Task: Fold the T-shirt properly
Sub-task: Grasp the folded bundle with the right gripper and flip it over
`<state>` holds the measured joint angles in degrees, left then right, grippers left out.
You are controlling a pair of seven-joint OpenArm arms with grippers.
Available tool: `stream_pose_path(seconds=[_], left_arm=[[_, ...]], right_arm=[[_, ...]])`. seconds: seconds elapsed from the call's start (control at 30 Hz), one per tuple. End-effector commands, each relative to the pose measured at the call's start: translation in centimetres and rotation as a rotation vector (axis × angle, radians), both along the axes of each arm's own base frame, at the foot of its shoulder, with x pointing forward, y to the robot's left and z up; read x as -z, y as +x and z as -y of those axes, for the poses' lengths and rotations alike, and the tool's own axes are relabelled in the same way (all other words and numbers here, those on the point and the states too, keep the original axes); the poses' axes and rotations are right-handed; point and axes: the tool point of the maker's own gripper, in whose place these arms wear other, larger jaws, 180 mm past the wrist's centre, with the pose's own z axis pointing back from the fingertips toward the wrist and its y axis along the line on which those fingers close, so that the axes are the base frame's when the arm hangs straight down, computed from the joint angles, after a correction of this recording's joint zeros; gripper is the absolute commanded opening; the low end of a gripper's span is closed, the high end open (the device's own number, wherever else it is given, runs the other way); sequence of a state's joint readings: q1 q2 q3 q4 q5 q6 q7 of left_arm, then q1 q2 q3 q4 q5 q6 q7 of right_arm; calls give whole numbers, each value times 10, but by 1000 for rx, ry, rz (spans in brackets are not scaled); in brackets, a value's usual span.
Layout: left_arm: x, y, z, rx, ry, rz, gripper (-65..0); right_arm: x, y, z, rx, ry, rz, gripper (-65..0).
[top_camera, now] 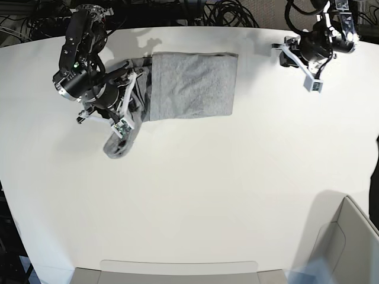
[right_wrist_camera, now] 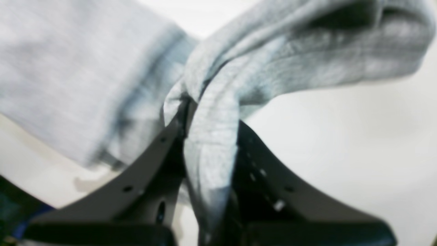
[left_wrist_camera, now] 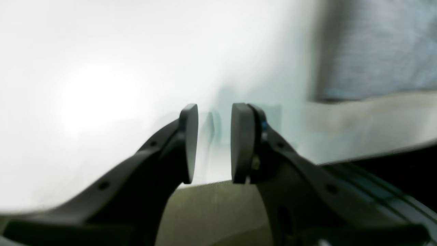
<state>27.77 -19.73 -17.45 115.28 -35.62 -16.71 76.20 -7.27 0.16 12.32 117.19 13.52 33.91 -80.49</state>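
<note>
Presently, one T-shirt (top_camera: 189, 84), heather grey, plain side showing, lies on the white counter (top_camera: 195, 195) toward its far edge. Main body: a flat, roughly rectangular folded panel. One end: bunched and drawn off to the side of the right arm, trailing down in a rumpled, rounded lump below that arm's jaws.

Right gripper (right_wrist_camera: 205, 136): jaws clamped on a gathered, ribbed-looking edge of the T-shirt (right_wrist_camera: 290, 54). In the right wrist view a strip of the cloth passes between the two dark fingers and hangs toward the camera; more cloth spreads up and away on both sides, above the pale counter (right_wrist_camera: 341, 143). In the base view this gripper (top_camera: 121, 112) sits at the bunched end, just beside the flat panel.

Left gripper (left_wrist_camera: 214, 143): jaws slightly apart, a narrow gap between the two flat pads (left_wrist_camera: 243, 141), nothing held. It hangs over bare counter (left_wrist_camera: 102, 102); a corner of grey cloth (left_wrist_camera: 375, 48) shows blurred at the upper edge of the left wrist view. In the base view this gripper (top_camera: 302, 68) is near the far corner of the counter, well apart from the T-shirt.

Cables (top_camera: 225, 12) run behind the counter's far edge.
</note>
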Motion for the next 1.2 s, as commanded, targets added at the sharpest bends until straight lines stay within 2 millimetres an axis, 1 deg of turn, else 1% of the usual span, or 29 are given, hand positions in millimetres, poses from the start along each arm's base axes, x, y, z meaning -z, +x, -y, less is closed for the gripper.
stream_pose_path(seconds=[0.0,0.1,0.2,0.43,0.63,0.77,0.83,0.87,0.9,0.93,0.97,1.03,1.1,1.17], left_arm=[[-7,1,-7,0,17,21,-489],[-10,-2,-23,-21,50,16,-489],[-12,-1,-28,-17,64,18,-489],[-11,-1,-28,-19,63,18,-489],[-12,1,-26,-15,61,23,-489],[-12,1,-26,-15,61,24,-489],[-12,1,-26,-15,61,24,-489],[-12,1,-26,-15,61,24,-489],[-12,1,-26,-15,61,24,-489],[-12,1,-26,-14,61,23,-489],[-12,1,-26,-14,61,23,-489],[-12,1,-26,-14,61,23,-489],[-12,1,-26,-14,61,23,-489],[-12,1,-26,-14,61,23,-489]], right_arm=[[-8,5,-8,-10,17,29,-650],[-5,-3,-32,-38,57,1,-650],[-4,-10,-53,-52,93,-25,-650],[-11,-22,-108,-67,239,-33,-650],[-14,-30,-139,-79,287,-61,-650],[4,-29,-148,0,285,-153,-650],[17,-34,-154,23,269,-207,-650],[20,-37,-157,25,264,-223,-650],[24,-40,-161,32,261,-241,-627],[24,-43,-165,32,265,-248,-587],[23,-46,-169,24,272,-248,-547],[17,-53,-180,-20,279,-240,-485],[7,-58,-194,-79,299,-208,-450],[2,-63,-203,-121,308,-191,-435]])
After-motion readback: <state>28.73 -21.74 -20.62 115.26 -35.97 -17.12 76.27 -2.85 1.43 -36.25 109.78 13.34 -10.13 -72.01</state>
